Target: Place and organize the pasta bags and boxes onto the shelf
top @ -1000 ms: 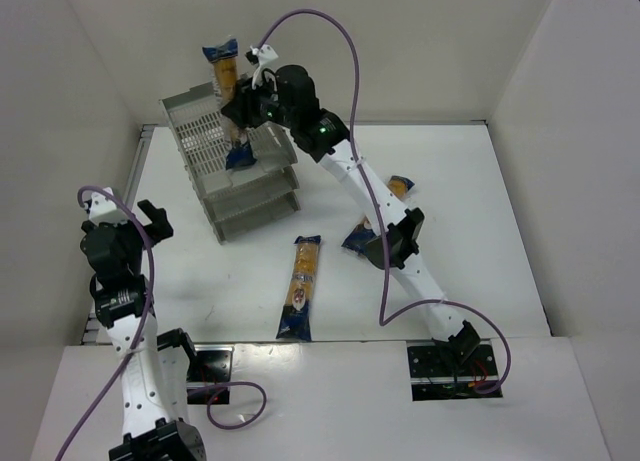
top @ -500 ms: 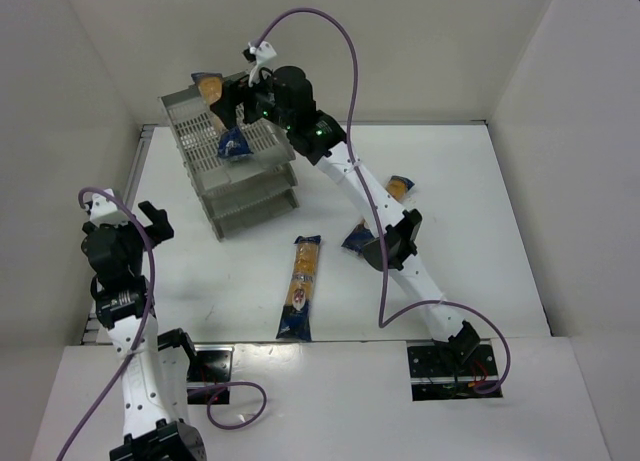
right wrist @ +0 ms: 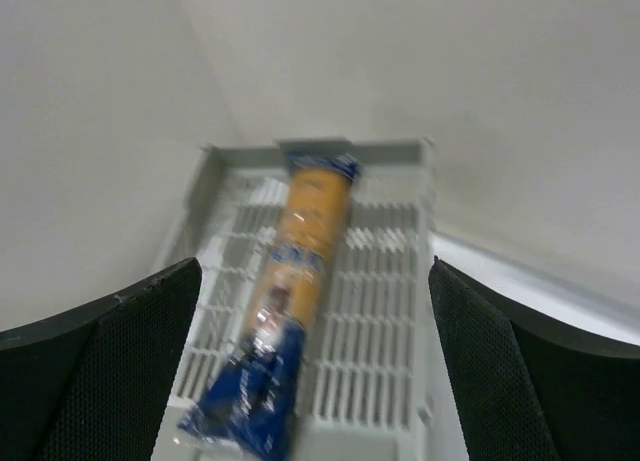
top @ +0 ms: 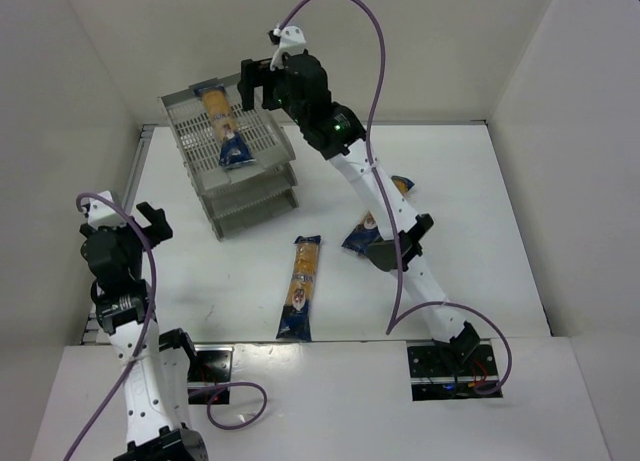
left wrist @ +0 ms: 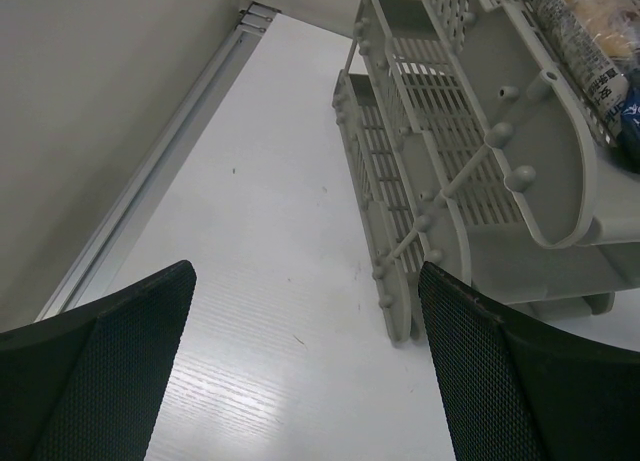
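Top external | right gripper (top: 254,84) released | pasta bag (top: 222,126) on shelf (top: 250,196) top tier | left gripper (top: 152,222) spread, empty

From above, the right arm (top: 385,209) crossed over one pasta bag (top: 399,188) on the table (top: 480,241), hiding its middle so that only its two ends showed. In the right wrist view the bag in the top tray (right wrist: 296,281) was smeared by blur and its label could not be read, while the lower tiers of the shelf (right wrist: 385,281) lay hidden beneath that tray. In the left wrist view the same bag was cut off at the upper right corner, and the fingers (left wrist: 100,371) of the left gripper (left wrist: 305,273) ran off the bottom edge.
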{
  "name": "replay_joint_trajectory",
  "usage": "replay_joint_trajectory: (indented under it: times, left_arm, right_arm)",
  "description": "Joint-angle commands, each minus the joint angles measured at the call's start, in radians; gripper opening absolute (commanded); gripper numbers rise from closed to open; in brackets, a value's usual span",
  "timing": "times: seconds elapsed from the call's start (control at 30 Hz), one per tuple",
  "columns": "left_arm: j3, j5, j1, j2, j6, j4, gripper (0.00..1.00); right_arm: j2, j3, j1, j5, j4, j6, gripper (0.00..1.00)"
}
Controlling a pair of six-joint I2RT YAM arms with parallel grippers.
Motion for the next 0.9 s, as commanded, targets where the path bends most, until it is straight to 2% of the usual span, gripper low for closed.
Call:
replay_joint_trajectory:
  times: [0.0,0.07,0.13,0.2,0.27,0.3,0.33,0.37,0.4,0.43,0.47,0.53,0.57,0.63,0.7,0.77,0.87]
  left_arm:
    - [-0.018,-0.010,-0.010,-0.024,-0.034,0.056,0.99]
    - [-0.018,-0.022,-0.010,-0.035,-0.034,0.056,0.99]
    - [-0.018,-0.042,-0.010,-0.045,-0.034,0.056,0.99]
    - [-0.018,-0.051,-0.020,-0.070,-0.034,0.056,0.99]
    - [-0.018,-0.051,-0.020,-0.080,-0.034,0.056,0.99]
    - [-0.018,-0.062,-0.020,-0.104,-0.034,0.056,0.99]
    - [-0.018,-0.062,-0.020,-0.104,-0.034,0.056,0.99]
    - [-0.031,-0.062,-0.020,-0.118,-0.034,0.056,0.99]
    - [-0.031,-0.062,-0.020,-0.129,-0.034,0.056,0.99]
    - [-0.041,-0.062,-0.020,-0.129,-0.034,0.056,0.99]
    - [-0.041,-0.062,-0.032,-0.129,-0.034,0.067,0.99]
    - [-0.050,-0.053,-0.044,-0.129,-0.034,0.067,0.99]
    - [-0.051,-0.053,-0.044,-0.129,-0.034,0.067,0.99]
    - [-0.051,-0.041,-0.053,-0.129,-0.034,0.067,0.99]
    - [-0.051,-0.040,-0.053,-0.129,-0.034,0.058,0.99]
    - [-0.041,-0.040,-0.053,-0.129,-0.034,0.049,0.99]
    - [-0.041,-0.030,-0.034,-0.129,-0.034,0.049,0.99]
  right_arm:
    - [-0.083,0.040,-0.011,0.236,-0.245,0.103,1.00]
    - [-0.114,0.003,-0.037,0.336,-0.310,0.135,1.00]
    - [-0.173,-0.134,-0.049,0.466,-0.300,0.125,1.00]
    - [-0.287,-0.225,-0.060,0.487,-0.300,0.114,1.00]
    - [-0.405,-0.493,-0.060,0.479,-0.265,0.094,1.00]
    - [-0.557,-0.620,-0.051,0.468,-0.239,0.061,1.00]
    - [-0.647,-0.932,-0.040,0.452,-0.160,0.025,1.00]
    - [-0.739,-1.098,-0.031,0.365,-0.129,-0.011,1.00]
    - [-0.902,-1.252,-0.031,0.306,-0.119,-0.044,1.00]
    - [-0.962,-1.492,-0.031,0.260,-0.128,-0.038,1.00]
    - [-1.008,-1.593,-0.031,0.217,-0.143,-0.038,1.00]
    - [-1.100,-1.824,-0.031,0.230,-0.118,-0.026,1.00]
    - [-1.112,-1.869,-0.041,0.253,-0.096,-0.026,1.00]
    - [-1.096,-1.905,-0.099,0.177,-0.029,0.000,1.00]
    - [-1.059,-1.896,-0.227,0.020,0.040,0.069,1.00]
    - [-0.995,-1.896,-0.326,-0.050,0.073,0.164,1.00]
    - [-0.906,-1.896,-0.361,-0.090,0.123,0.212,1.00]
